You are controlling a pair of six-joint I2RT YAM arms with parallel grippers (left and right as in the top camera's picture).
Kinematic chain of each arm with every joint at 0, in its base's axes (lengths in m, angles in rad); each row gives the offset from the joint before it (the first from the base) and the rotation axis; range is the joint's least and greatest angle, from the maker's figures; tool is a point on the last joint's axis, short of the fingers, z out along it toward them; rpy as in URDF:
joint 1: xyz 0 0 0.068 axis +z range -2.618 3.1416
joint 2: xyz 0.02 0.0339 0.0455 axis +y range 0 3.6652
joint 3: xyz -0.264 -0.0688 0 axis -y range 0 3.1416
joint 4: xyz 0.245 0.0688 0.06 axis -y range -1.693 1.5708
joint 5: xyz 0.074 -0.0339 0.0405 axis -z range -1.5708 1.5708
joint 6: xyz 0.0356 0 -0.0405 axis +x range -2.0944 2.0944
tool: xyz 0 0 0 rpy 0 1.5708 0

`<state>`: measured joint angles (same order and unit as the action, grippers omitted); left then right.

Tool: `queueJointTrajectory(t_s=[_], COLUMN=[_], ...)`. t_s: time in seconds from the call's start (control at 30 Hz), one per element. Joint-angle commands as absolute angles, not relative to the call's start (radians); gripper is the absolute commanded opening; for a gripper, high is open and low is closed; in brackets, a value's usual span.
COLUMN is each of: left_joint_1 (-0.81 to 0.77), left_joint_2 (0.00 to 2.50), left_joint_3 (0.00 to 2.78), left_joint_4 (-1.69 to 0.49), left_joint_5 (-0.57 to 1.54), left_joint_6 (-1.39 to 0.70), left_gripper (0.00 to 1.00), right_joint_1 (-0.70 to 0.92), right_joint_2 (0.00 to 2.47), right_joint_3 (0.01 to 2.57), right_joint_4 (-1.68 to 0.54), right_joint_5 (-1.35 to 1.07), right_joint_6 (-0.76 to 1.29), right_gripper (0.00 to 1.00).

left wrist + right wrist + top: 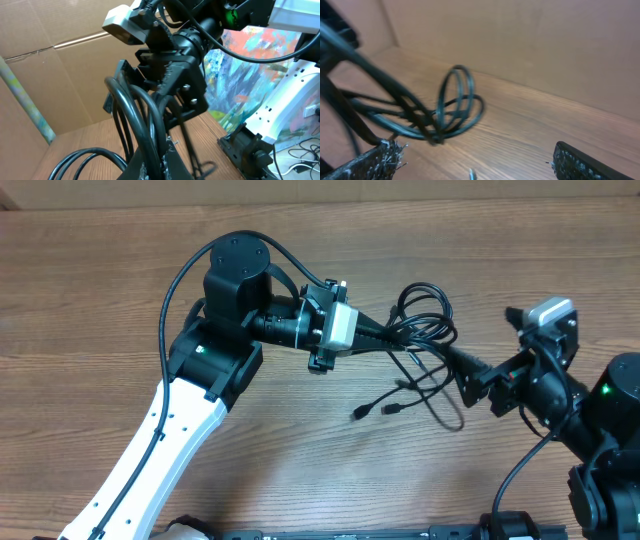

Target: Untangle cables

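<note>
The cables [425, 315] are thin black cords looped together in a bundle right of the table's middle. Two plug ends [358, 413] trail toward the front. My left gripper [402, 335] is shut on strands of the bundle; in the left wrist view the cords [135, 115] run up out of its jaws [153, 167]. My right gripper [462, 372] is at the bundle's right side and faces my left one [170, 80]. In the right wrist view its fingers [475, 162] are wide apart with nothing between them, and the loops [452, 107] hang just ahead to the left.
The wooden table [120, 300] stretches to the left and back. A cardboard wall [520, 40] stands behind it. The right arm's base [250, 150] sits at the table's right front edge.
</note>
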<state>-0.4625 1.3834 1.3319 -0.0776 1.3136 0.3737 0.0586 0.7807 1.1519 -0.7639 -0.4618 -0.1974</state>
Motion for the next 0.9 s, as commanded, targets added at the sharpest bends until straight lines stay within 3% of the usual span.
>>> queueJointTrajectory(t_s=[0.0, 0.4, 0.53, 0.63, 0.67, 0.7, 0.77, 0.87], left_joint_1=[-0.459, -0.509, -0.544, -0.563, -0.568, -0.572, -0.572, -0.568], left_joint_2=[1.359, 1.359, 1.359, 1.359, 1.360, 1.359, 1.359, 1.359], left_joint_3=[1.351, 1.351, 1.351, 1.351, 1.351, 1.351, 1.351, 1.351], left_joint_4=[-0.070, -0.070, -0.070, -0.070, -0.070, -0.070, -0.070, -0.070], left_joint_5=[1.328, 1.355, 1.369, 1.382, 1.381, 1.381, 1.378, 1.358], left_joint_6=[0.378, 0.378, 0.378, 0.378, 0.377, 0.377, 0.377, 0.354], left_gripper=[0.04, 0.04, 0.04, 0.04, 0.04, 0.04, 0.04, 0.04], right_joint_1=[0.056, 0.056, 0.056, 0.056, 0.056, 0.056, 0.056, 0.056], right_joint_2=[0.777, 0.778, 0.781, 0.787, 0.789, 0.793, 0.796, 0.796], right_joint_3=[1.167, 1.167, 1.167, 1.167, 1.167, 1.167, 1.167, 1.167], right_joint_4=[-0.765, -0.680, -0.643, -0.629, -0.631, -0.633, -0.638, -0.637], right_joint_5=[-0.590, -0.669, -0.727, -0.787, -0.792, -0.790, -0.788, -0.718], right_joint_6=[-0.241, -0.241, -0.242, -0.254, -0.264, -0.263, -0.263, -0.223], right_gripper=[0.96, 0.99, 0.90, 0.73, 0.57, 0.35, 0.14, 0.05])
